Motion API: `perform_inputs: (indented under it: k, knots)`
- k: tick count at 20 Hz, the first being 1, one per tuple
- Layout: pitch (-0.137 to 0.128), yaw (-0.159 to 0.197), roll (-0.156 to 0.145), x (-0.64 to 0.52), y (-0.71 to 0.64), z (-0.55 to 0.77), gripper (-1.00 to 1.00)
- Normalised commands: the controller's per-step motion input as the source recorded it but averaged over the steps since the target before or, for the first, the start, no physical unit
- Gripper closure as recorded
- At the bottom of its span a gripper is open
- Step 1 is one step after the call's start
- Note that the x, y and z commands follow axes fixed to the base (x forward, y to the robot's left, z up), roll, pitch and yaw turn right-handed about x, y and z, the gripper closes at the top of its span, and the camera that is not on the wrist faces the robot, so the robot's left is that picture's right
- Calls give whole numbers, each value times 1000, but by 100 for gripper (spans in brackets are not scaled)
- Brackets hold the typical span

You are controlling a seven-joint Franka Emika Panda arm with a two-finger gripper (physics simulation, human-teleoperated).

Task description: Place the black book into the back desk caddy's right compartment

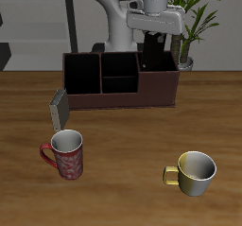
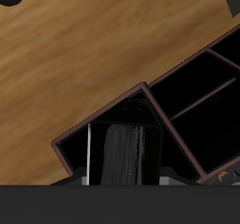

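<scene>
Fingers (image 1: 155, 54) lower one black book (image 2: 124, 153) into caddy (image 1: 85, 99).

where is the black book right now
In the exterior view the black book hangs upright under the gripper, partly down inside the back desk caddy, in its widest section, the end nearest the potted plant.

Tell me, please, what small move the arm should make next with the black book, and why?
Probably lower a little further, then open. The pincer hangs over the right compartment of the back desk caddy, and the wrist view shows the black book upright inside that section's walls, so a release there should leave it inside.
</scene>
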Motion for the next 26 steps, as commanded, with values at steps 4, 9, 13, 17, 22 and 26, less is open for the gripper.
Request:
perform_inputs:
  k: [4, 9, 13, 17, 22, 26]
  knots:
    - [13, -11, 0, 2, 5, -106, 100]
    - [14, -6, 6, 26, -14, -102, 100]
    - [35, -38, -17, 54, -57, -70, -100]
    - [2, -13, 6, 62, -45, 33, -100]
    - [-12, -10, -17, -23, -80, 86, -100]
    - [-22, -6, -21, -50, -108, 157, -100]
